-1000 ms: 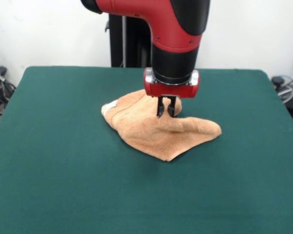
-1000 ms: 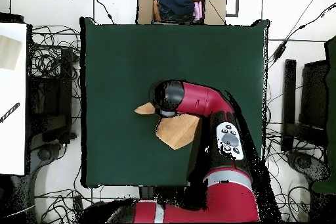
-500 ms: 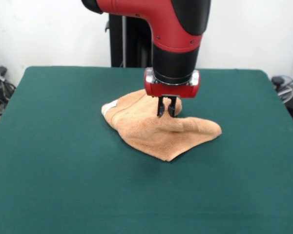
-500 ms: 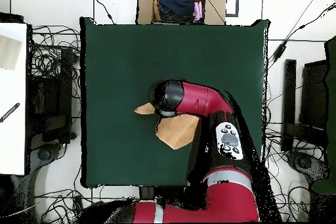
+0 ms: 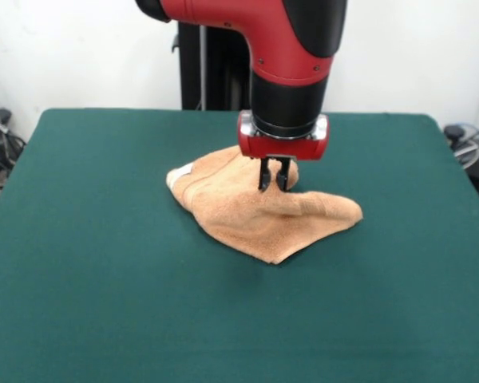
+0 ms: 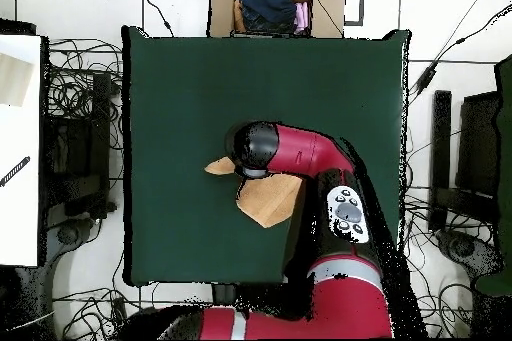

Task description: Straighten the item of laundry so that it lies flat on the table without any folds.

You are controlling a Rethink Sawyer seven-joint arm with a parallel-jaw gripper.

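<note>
The item of laundry (image 5: pixel 255 219), a peach-orange towel, lies crumpled and folded over itself near the middle of the green table (image 5: pixel 104 279). A small white label (image 5: pixel 185 170) shows at its left corner. My gripper (image 5: pixel 273 185) points straight down at the towel's far middle. Its dark fingers are close together, with their tips pressed into a raised fold of cloth. In the overhead view the arm's head (image 6: pixel 250 149) covers the gripper and part of the towel (image 6: pixel 270 202). One corner of the towel pokes out to the left.
A cardboard box (image 6: pixel 275 5) holding dark and pink clothes stands beyond the table's far edge (image 6: pixel 260 32) in the overhead view. A white surface (image 6: pixel 20 147) and tangled cables lie off the table's sides.
The arm has edged very slightly to the right in the front view. The towel keeps the same shape.
</note>
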